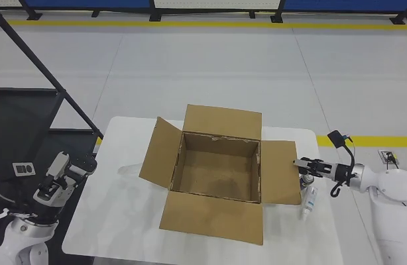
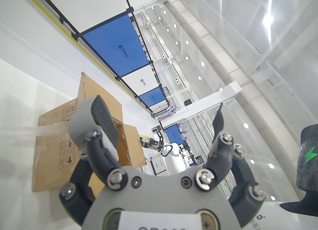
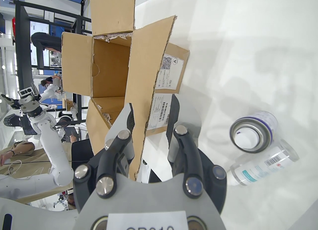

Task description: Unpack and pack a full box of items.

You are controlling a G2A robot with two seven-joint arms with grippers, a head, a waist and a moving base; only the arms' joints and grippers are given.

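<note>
Box [image 1: 213, 218] sits open on the tabletop [image 1: 124, 199], one side flap apparently running between the parted, unclamped fingers of the right end effector [image 3: 151, 106]. Cardboard looks light, stiff and easily creased; grip mid-flap. Can [image 3: 253, 134] and bottle [image 3: 263, 166] lie just beside it, probably slick. Left end effector [image 2: 159, 106] is spread, well apart from the box.

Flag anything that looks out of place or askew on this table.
The clear bottle lies on its side on the table beside the upright can, outside the open box. The box's cut edges look ragged.
</note>
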